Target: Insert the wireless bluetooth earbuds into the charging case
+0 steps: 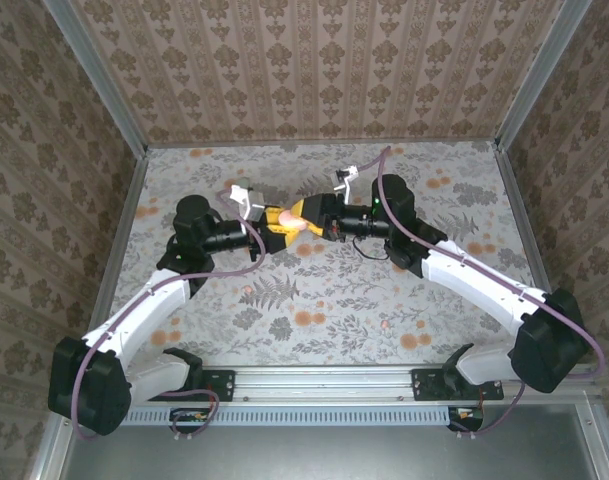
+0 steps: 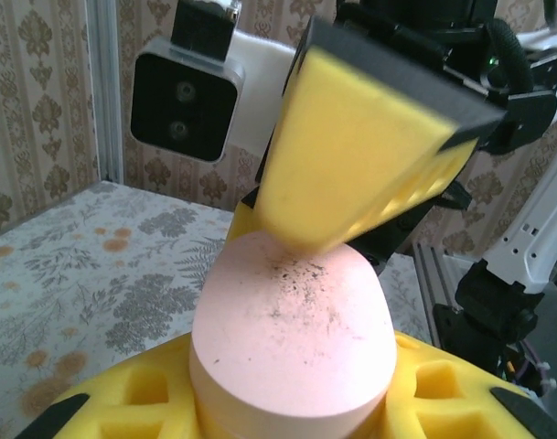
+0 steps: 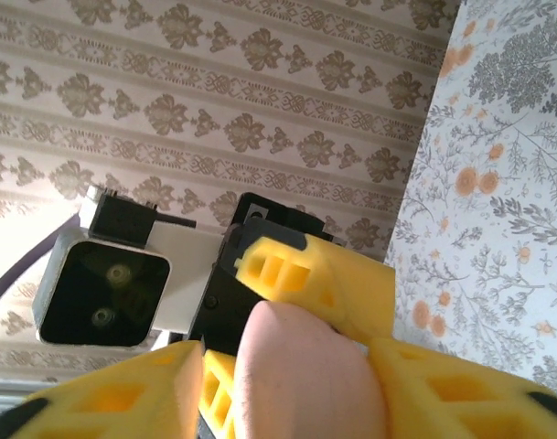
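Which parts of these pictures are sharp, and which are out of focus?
Left wrist view: pink case sharp enough to show dark specks, yellow pads at the bottom edge soft. Right wrist view: the case blurred, wallpaper behind crisp. Top view: evenly sharp, no glare.

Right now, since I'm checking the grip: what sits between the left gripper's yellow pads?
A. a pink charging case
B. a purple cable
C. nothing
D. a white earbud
A: the left wrist view shows the pink charging case seated between the yellow pads of the left gripper.
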Robot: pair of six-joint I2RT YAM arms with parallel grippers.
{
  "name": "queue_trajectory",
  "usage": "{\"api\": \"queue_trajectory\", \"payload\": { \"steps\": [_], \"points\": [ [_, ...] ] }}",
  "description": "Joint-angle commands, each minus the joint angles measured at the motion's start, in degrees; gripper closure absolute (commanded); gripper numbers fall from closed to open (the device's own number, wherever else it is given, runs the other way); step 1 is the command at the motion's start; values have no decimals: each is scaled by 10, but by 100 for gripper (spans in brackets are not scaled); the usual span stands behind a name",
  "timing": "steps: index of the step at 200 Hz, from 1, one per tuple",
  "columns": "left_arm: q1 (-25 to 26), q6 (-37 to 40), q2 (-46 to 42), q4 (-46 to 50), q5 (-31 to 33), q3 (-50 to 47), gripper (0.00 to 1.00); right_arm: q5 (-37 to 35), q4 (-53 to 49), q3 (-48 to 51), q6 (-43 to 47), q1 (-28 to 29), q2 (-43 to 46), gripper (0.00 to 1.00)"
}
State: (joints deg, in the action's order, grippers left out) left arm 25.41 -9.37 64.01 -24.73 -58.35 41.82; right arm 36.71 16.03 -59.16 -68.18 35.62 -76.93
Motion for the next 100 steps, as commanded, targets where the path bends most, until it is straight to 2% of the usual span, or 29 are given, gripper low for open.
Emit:
{"api": "queue_trajectory", "payload": {
  "steps": [1,22,37,68,100],
  "points": [
    [-7,11,-14,49,-31,33,77,17,-12,3,38,-14,38,39],
    [-28,3,-13,83,-76,53,79,46,-55,3,80,-47,73,35],
    [-43,13,-19,115,-96,63,81,41,-143,-16,183,-57,103,35],
    [-60,46,-27,187,-120,85,82,-30,-380,-92,438,-35,121,35],
    [-63,52,-25,216,-139,95,84,-58,-463,-124,558,3,102,32]
  ]
}}
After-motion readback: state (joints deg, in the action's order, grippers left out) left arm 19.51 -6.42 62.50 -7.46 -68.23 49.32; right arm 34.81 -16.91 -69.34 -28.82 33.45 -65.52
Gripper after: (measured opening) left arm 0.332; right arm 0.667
